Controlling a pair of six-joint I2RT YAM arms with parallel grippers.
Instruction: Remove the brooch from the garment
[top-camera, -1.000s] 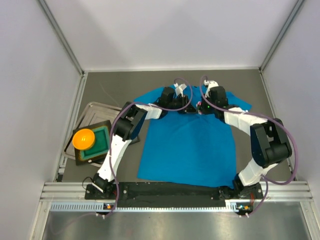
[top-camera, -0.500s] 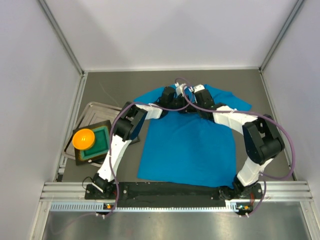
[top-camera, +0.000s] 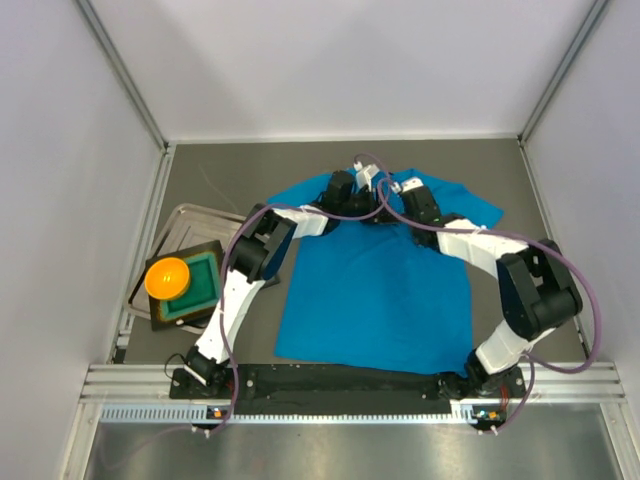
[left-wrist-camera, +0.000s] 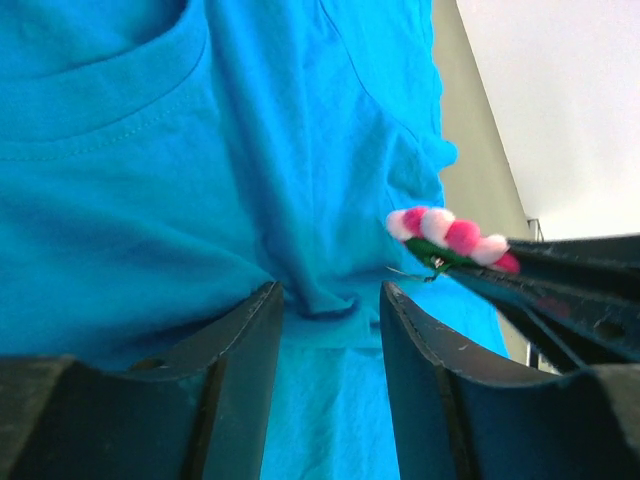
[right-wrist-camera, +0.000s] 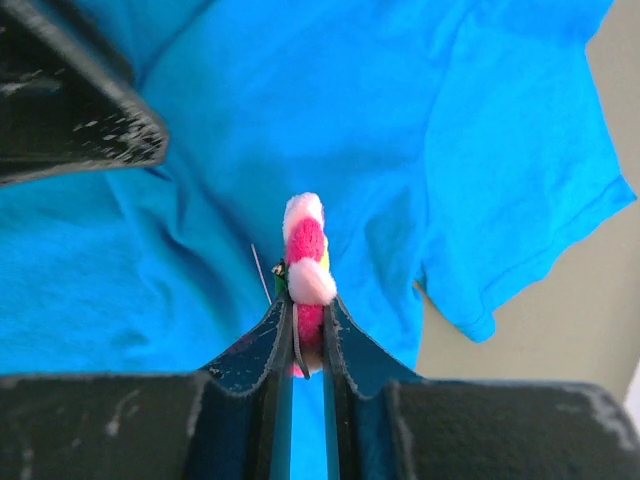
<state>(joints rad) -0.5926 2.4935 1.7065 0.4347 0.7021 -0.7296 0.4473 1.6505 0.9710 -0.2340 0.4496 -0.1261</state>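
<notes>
The left gripper (left-wrist-camera: 325, 320) was part open around a fold of the garment (left-wrist-camera: 150, 190) just below the collar. To its right, the right gripper (right-wrist-camera: 308, 315) clamped the brooch (right-wrist-camera: 306, 258) edge-on, lifted clear of the cloth.

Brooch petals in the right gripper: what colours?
Pink-red and pale pink on the brooch, a yellow bit behind; clearest in the right wrist view.

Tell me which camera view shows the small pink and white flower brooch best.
The right wrist view: the pink and white flower brooch sits centred, edge-on, clamped in the right gripper above the bright blue T-shirt. The left wrist view shows it side-on near the frame's right. In the top view the arms hide it.
</notes>
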